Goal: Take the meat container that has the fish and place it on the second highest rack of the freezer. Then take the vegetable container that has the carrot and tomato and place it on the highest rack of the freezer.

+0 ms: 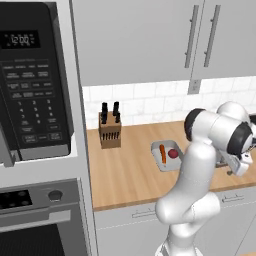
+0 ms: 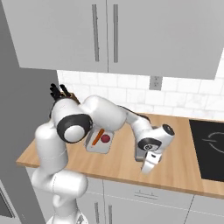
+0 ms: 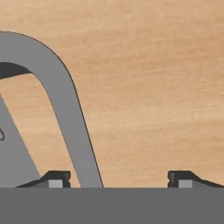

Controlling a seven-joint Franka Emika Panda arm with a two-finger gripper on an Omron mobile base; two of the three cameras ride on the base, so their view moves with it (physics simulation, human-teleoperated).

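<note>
My gripper point(image 3: 118, 179) is open and held low over the wooden counter point(image 3: 148, 87). The dark-grey meat container's rim point(image 3: 65, 100) curves down between the two fingertips, nearer the left one. In the right base view the hand covers most of that meat container point(image 2: 138, 154). The fish is hidden apart from a possible sliver at the hand view's left edge. Further left on the counter lies the light vegetable container point(image 1: 156, 148) point(image 2: 101, 148), holding the carrot point(image 1: 163, 154) point(image 2: 97, 137) and the tomato point(image 1: 173, 153) point(image 2: 105, 139). The freezer and its racks are out of view.
A knife block point(image 1: 110, 131) point(image 2: 61, 92) stands by the tiled wall. To the left are a microwave point(image 1: 30, 80) above an oven point(image 1: 35, 220). A black cooktop point(image 2: 210, 148) lies at the right. Upper cabinets point(image 2: 105, 35) hang overhead.
</note>
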